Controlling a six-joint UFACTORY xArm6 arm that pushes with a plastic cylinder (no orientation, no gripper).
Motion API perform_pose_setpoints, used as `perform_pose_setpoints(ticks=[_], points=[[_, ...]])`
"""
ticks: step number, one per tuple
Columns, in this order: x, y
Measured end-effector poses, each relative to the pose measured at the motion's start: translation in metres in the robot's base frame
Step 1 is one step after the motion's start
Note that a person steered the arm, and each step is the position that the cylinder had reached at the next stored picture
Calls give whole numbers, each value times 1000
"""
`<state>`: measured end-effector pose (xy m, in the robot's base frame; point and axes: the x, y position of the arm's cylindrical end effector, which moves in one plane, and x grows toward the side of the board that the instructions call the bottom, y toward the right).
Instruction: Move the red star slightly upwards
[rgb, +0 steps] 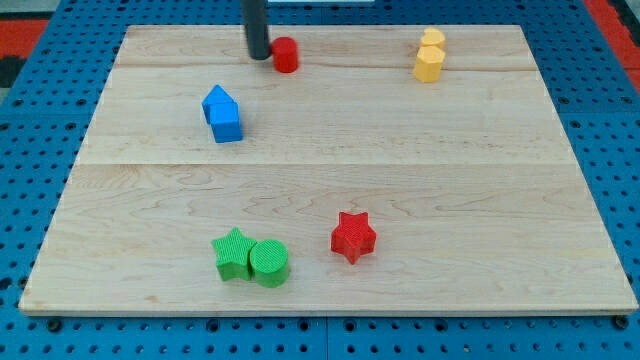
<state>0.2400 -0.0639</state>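
My rod runs out of the frame at the top, so I see only its lower part; my tip (259, 56) sits at the upper left-centre of the wooden board (330, 180), just left of a small red cylinder (286, 55) — touching or barely apart, I cannot tell. There are no fingers to open or close, only the rod. Two yellow blocks (430, 57) stand pressed together at upper right, their shapes hard to make out. I count two red blocks, two green, two yellow, two blue. The red star (353, 237) lies lower centre, well away from my tip. A green star (233, 254) and green cylinder (269, 263) touch at lower left; the blue blocks (222, 113) — a triangle and a cube — are together at left.
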Motion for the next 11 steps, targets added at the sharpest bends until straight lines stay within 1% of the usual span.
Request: perform_pose_setpoints(ticks=[1,2,3,4,5,6,8,9,10,11], points=[[10,23],[83,39],[132,125],[213,194],[321,194],[377,145],[326,43],[305,66],[350,80],[367,92]])
